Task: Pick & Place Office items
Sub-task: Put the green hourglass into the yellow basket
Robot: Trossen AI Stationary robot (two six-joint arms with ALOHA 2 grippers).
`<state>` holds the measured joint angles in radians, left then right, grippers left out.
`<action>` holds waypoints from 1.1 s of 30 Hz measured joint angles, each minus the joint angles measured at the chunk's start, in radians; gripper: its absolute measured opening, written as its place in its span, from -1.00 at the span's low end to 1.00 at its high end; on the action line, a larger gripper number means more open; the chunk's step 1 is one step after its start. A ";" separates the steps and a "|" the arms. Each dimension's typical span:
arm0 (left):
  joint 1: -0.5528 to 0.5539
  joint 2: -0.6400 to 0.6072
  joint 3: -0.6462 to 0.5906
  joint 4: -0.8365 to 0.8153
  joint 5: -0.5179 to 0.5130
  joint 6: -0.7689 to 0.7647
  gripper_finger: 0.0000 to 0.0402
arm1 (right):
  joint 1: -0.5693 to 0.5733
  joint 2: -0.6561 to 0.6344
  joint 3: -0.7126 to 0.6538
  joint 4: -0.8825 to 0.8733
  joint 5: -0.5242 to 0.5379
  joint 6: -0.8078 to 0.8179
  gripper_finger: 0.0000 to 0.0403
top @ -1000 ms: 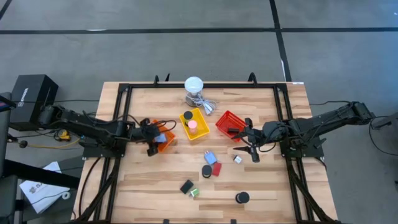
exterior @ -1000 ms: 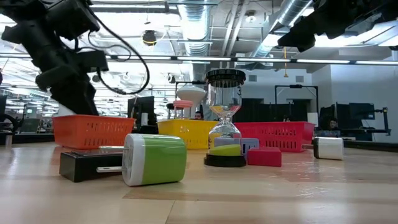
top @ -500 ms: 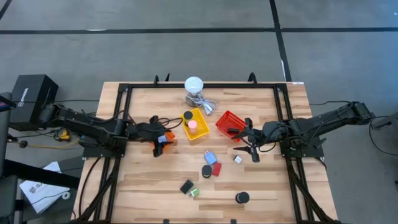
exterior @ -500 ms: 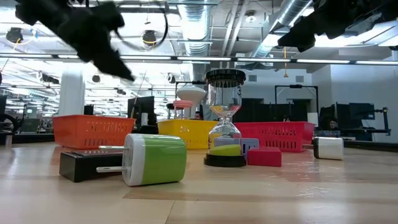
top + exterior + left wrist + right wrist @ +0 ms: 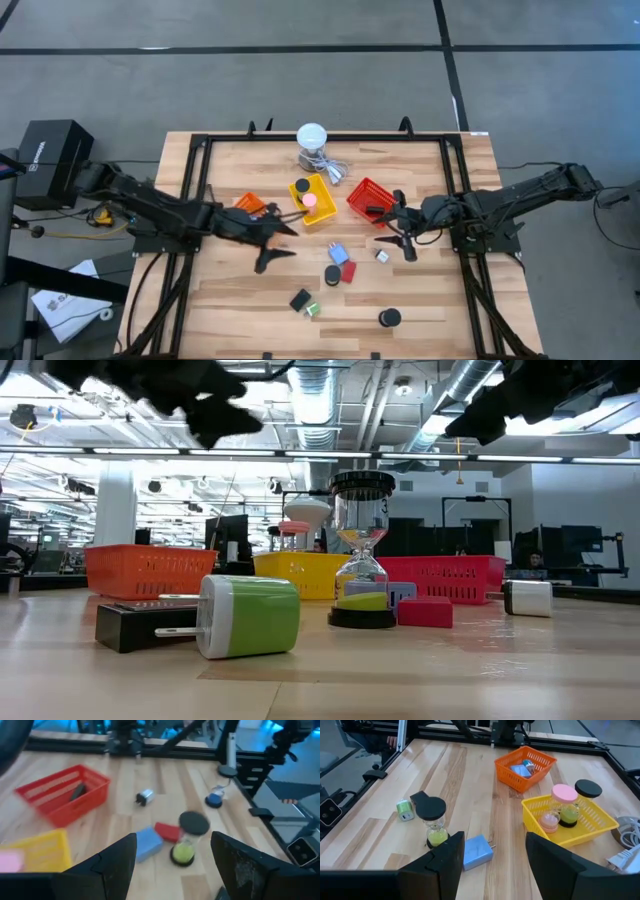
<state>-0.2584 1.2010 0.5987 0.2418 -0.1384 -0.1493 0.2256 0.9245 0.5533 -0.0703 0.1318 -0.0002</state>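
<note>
The office items lie loose in the middle of the table: a blue block, a red block, a black-capped hourglass with green sand, a silver bit, a black bar, a green bit and a second black-capped hourglass with blue sand. My left gripper hangs open above bare wood, left of the blue block. My right gripper is open in the air beside the red basket, above the silver bit. In the right wrist view the hourglass stands upright on its base.
An orange basket holds blue pieces. A yellow basket holds a pink-capped and a black-capped hourglass. The red basket has a dark piece inside. A white round-topped device with a grey cable sits at the far edge.
My left gripper has moved from above the orange basket toward the table's right and near side, out over the bare wood left of the loose pieces. In the low view it has also risen. The right arm has kept still.
</note>
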 joint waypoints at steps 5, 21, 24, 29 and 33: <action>-0.015 0.158 0.229 -0.161 0.095 0.125 0.26 | -0.001 0.000 0.000 0.003 0.000 0.000 0.00; -0.023 0.590 0.840 -0.767 0.200 0.257 0.24 | -0.001 -0.001 0.000 -0.005 0.000 0.000 0.00; -0.023 0.635 0.840 -0.742 0.191 0.258 0.24 | -0.001 -0.001 0.000 -0.008 0.000 0.000 0.00; -0.024 0.682 0.839 -0.688 0.187 0.305 0.24 | -0.001 -0.001 0.000 -0.016 0.000 0.000 0.00; -0.017 0.684 0.840 -0.689 0.142 0.308 0.24 | -0.001 -0.001 0.000 -0.029 0.000 0.000 0.00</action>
<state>-0.2752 1.8847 1.4384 -0.4468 0.0037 0.1585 0.2247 0.9237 0.5533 -0.0990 0.1318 -0.0002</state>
